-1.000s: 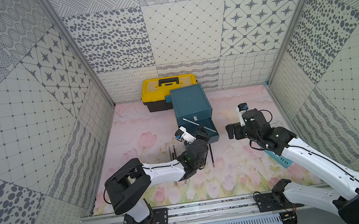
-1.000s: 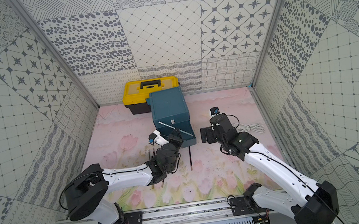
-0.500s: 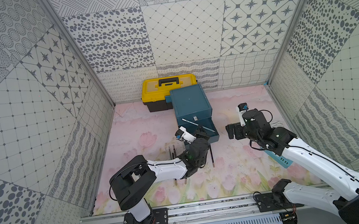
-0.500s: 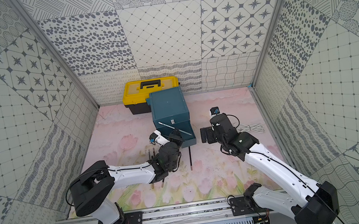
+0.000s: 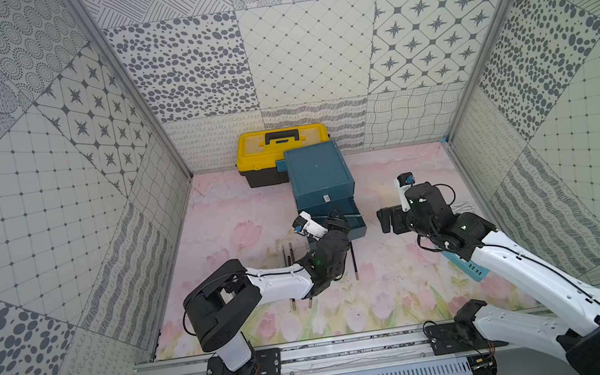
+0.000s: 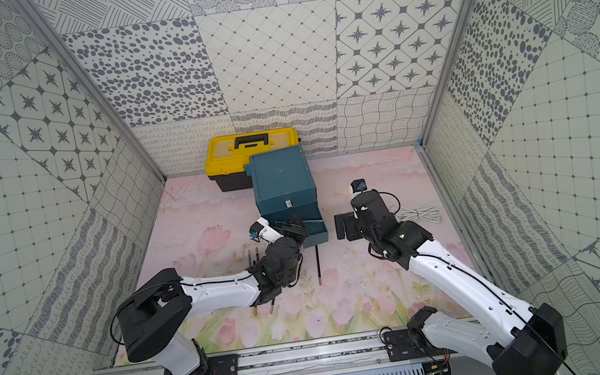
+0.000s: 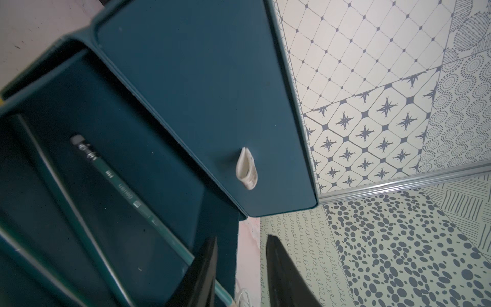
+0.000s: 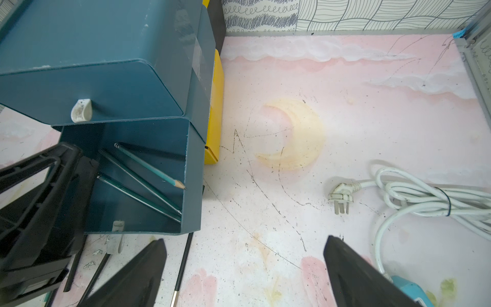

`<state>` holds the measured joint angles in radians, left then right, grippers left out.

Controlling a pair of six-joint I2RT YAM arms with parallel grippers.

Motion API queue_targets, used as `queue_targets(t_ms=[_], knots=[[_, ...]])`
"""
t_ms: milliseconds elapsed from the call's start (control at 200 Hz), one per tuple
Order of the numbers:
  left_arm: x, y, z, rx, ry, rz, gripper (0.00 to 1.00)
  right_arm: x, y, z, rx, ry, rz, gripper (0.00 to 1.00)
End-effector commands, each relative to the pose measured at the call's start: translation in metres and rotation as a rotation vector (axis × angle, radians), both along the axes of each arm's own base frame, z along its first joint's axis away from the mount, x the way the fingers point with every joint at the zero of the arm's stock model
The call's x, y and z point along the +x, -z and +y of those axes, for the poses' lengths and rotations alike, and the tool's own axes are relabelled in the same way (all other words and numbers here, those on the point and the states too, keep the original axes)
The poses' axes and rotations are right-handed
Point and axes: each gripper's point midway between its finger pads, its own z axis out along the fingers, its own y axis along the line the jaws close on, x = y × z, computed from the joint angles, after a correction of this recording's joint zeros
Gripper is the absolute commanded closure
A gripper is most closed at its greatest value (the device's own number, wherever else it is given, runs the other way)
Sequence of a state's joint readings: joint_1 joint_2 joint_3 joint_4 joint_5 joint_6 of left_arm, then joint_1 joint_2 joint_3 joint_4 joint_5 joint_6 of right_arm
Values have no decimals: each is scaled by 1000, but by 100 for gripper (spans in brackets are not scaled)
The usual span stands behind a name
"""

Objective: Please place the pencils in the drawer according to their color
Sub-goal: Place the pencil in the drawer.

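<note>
Teal drawer (image 8: 192,172) pulled open, three green pencils (image 8: 148,165) inside, left claw (image 7: 241,237) slightly parted, right claw (image 8: 245,238) wide.

A robot lab test cell: patterned panel walls (image 5: 304,56), aluminium mounting rail (image 5: 353,352), printed floral floor mat (image 5: 385,296).

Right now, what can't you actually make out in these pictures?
- Pencils on the mat: the left arm covers their middles in both top views, so no sure count.
- Green pencil in the open drawer: a stretch is hidden behind the left jaws, left wrist view.
- Blue object: mostly under the right arm in a top view; what it is stays unclear.
</note>
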<state>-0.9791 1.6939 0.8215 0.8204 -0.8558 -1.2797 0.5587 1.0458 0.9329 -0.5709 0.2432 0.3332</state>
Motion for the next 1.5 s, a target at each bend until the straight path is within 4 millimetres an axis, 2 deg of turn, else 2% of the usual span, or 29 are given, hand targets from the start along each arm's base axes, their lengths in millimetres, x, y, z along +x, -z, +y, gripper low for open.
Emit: queue_targets(t_ms=[0,220,345,410,490,615,746,756,956,1171,1331,1496], knots=[[0,-6,0,-3,9,-5,64,4,-15,2,34,-1,-50,1],[-5,-16,-6,11,73,-11,62,4,-17,1,33,2,-55,1],[-10,-21,-1,45,89,13,60,4,-17,7,44,-25,-48,2],[-14,-27,4,70,91,11,57,4,-18,11,53,-42,-40,6],[-18,-31,15,106,88,13,54,4,-18,17,67,-65,-30,15],[-24,-27,42,146,83,59,45,4,-18,27,88,-110,-13,41],[-31,-17,76,216,91,148,36,5,-16,35,95,-141,6,44],[-31,-20,80,212,89,144,36,5,-15,35,95,-142,8,44],[-57,4,138,416,136,333,36,5,-16,35,94,-145,5,40],[-100,52,186,591,268,622,39,6,-16,31,87,-123,1,39],[-114,75,201,621,337,752,40,8,-13,29,79,-107,4,35],[-108,97,203,627,376,839,41,8,-12,25,67,-87,4,28]])
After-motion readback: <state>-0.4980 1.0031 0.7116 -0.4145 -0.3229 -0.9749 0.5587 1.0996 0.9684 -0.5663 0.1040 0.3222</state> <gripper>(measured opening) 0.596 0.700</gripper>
